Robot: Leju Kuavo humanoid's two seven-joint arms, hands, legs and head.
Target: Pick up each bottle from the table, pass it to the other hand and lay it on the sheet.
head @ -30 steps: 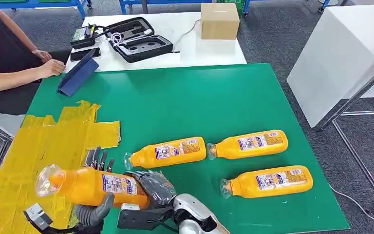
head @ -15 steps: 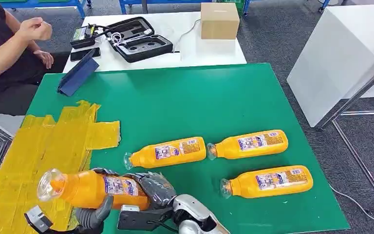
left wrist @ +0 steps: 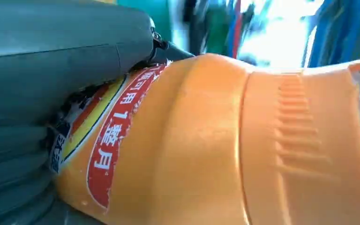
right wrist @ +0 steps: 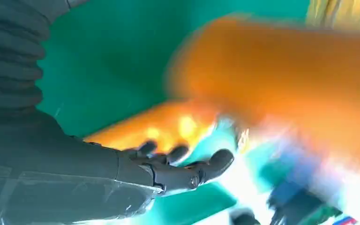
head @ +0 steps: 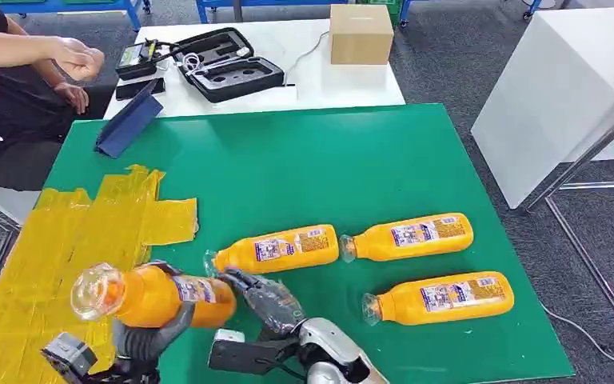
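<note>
Fingers (right wrist: 215,161) spread free of bottle (head: 156,294); left hand (head: 152,336) grips it.

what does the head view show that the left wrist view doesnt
Head view alone: three more bottles lying on the green table, namely one nearest the hands, one further right and one nearest the front edge; the yellow sheet; the right hand, fingers apart beside the held bottle; a person's hand.
Left wrist view alone: the red label's print up close and the ribbed shoulder near the cap.
Both: the held bottle in the left hand.
</note>
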